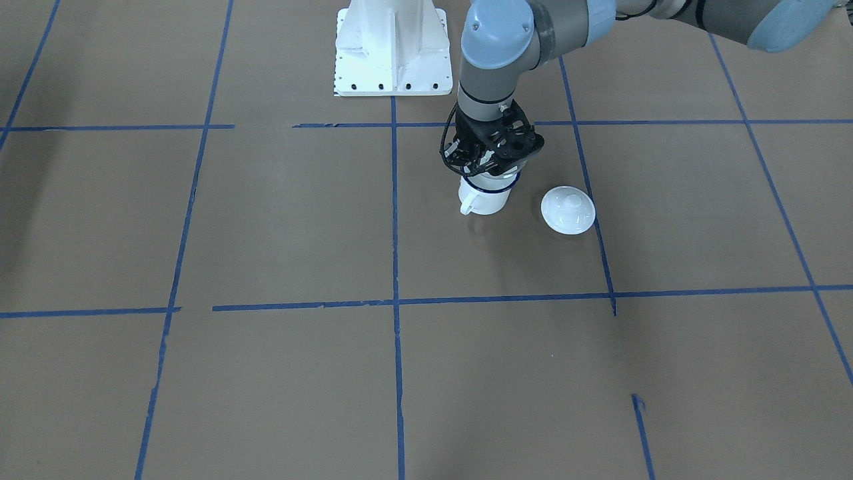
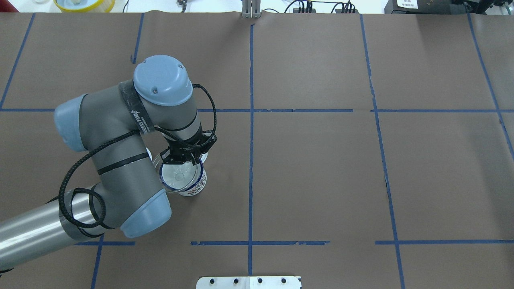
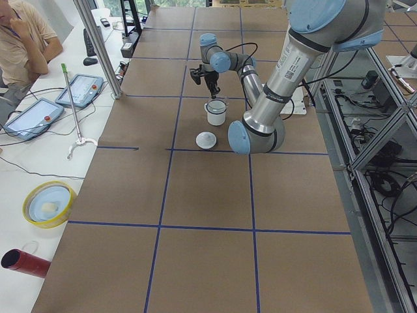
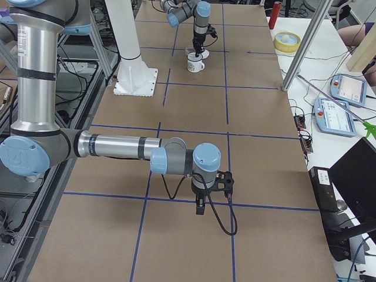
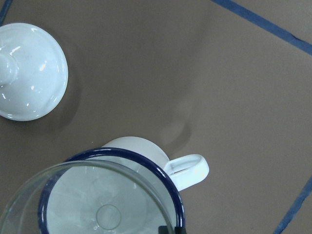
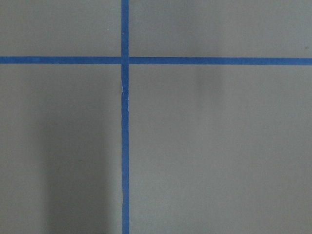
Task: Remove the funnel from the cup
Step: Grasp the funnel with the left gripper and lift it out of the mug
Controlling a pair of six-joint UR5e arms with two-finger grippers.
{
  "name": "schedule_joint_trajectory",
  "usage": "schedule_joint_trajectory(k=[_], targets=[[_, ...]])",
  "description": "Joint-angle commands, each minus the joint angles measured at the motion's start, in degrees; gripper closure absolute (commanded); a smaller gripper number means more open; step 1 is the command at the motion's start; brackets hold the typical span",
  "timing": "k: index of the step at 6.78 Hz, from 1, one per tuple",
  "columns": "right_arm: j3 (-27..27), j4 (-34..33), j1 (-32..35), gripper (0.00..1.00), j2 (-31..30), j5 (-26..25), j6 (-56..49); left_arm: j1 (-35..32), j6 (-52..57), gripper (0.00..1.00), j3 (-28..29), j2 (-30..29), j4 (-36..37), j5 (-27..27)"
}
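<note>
The cup (image 1: 483, 197), a white enamel mug with a dark blue rim, stands on the brown table, its handle (image 5: 187, 170) pointing sideways. The clear funnel (image 2: 176, 176) sits in its mouth. In the left wrist view the funnel's wide rim (image 5: 97, 204) lies off-centre over the blue rim. My left gripper (image 1: 490, 167) is straight above the cup, pointing down and shut on the funnel's rim. One fingertip (image 5: 170, 229) shows at the rim. My right gripper (image 4: 201, 208) hangs over bare table far from the cup. I cannot tell whether it is open or shut.
A white domed lid (image 1: 568, 210) with a knob lies on the table beside the cup. The white robot base (image 1: 393, 47) stands behind. A yellow bowl (image 3: 49, 203) and a red cylinder (image 3: 26, 262) lie off the table's edge, near an operator.
</note>
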Motion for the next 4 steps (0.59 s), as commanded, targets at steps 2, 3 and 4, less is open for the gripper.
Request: schedule_joint_trajectory(k=[2, 3, 4], targets=[[0.0, 0.0, 0.0, 0.0, 0.0, 0.0, 0.0, -7.8, 0.0, 1.0, -5.0, -2.3, 3.3, 2.6], [0.0, 0.0, 0.0, 0.0, 0.0, 0.0, 0.0, -11.7, -0.8, 1.0, -4.2, -2.0, -2.2, 5.0], [0.0, 0.0, 0.0, 0.0, 0.0, 0.0, 0.0, -15.2, -6.1, 1.0, 1.3, -1.8, -11.1, 5.1]])
